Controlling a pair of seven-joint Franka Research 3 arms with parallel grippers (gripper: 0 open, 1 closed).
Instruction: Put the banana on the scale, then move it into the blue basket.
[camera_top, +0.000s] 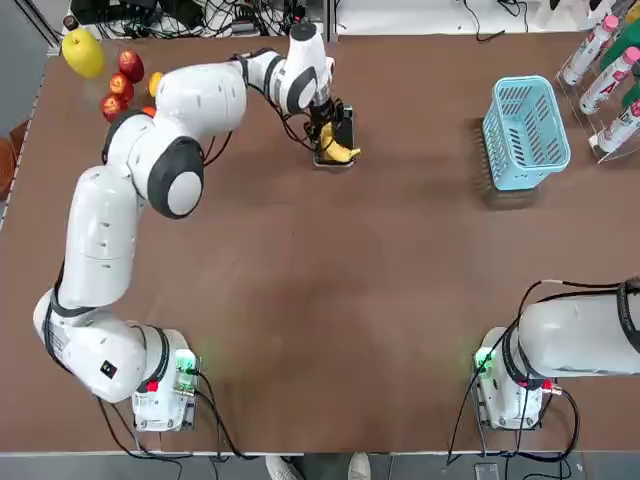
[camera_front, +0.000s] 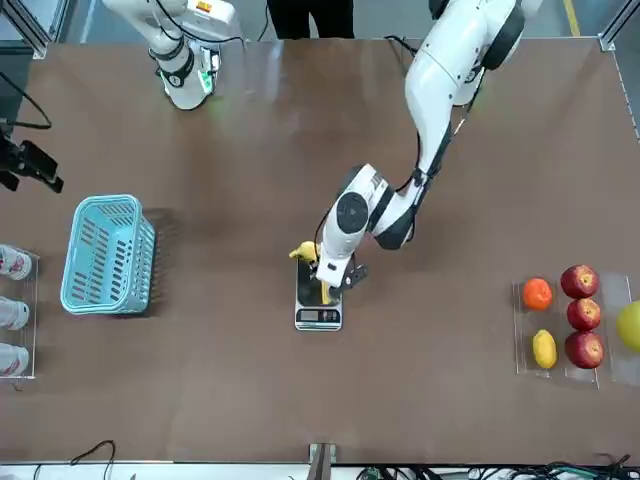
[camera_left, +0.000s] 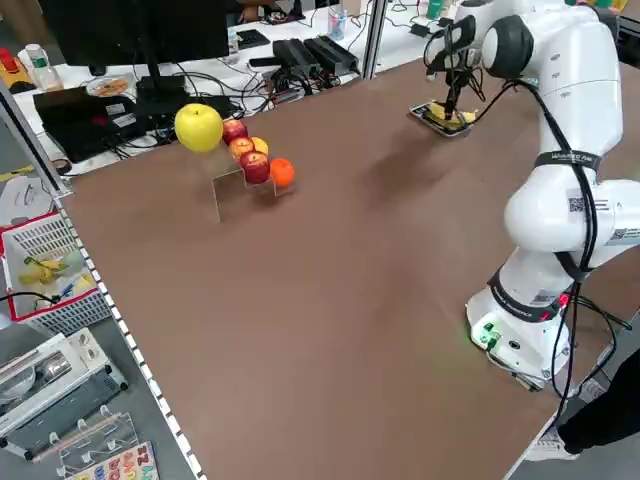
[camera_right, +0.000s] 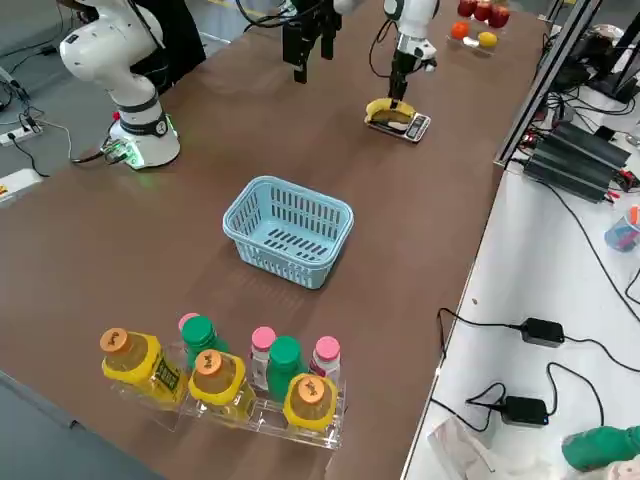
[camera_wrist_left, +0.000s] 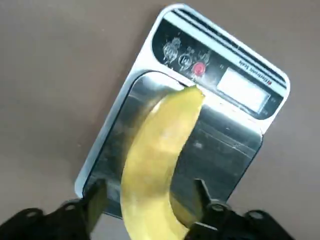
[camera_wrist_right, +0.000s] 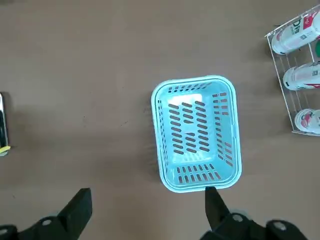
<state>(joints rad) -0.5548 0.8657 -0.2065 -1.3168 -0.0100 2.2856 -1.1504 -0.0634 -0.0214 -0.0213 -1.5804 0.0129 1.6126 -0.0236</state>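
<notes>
1. Yellow banana (camera_wrist_left: 155, 165) is seen lying on the steel plate of the scale (camera_wrist_left: 150, 95), lengthwise, one tip reaching toward the display end. The scale sits on the brown worktop (camera_top: 350, 300) at the far side, near the middle.
2. Left pincer (camera_wrist_left: 147, 200) is positioned over the near end of the banana. Its fingers (camera_wrist_left: 95, 197) are spread apart, one on each side of the fruit, with a gap visible on both sides; no clamping is seen.
3. Right pincer (camera_wrist_right: 145, 205) is held high, short of the blue basket (camera_wrist_right: 195, 140), fingers spread wide, nothing between them. The arm appears idle.
4. The blue basket (camera_top: 525, 130) is found empty, on the robot's right side of the worktop, well apart from the scale.
5. Step in hand, as judged: the weighing step. The banana is on the scale; whether it has just been let go or is about to be gripped cannot be told.
6. Next move, as judged: the left fingers are to be closed on the banana, the fruit lifted clear of the plate, carried across to the right and released over the basket opening.
7. Caution noted: the light scale could be dragged if the lift is not straight.
</notes>
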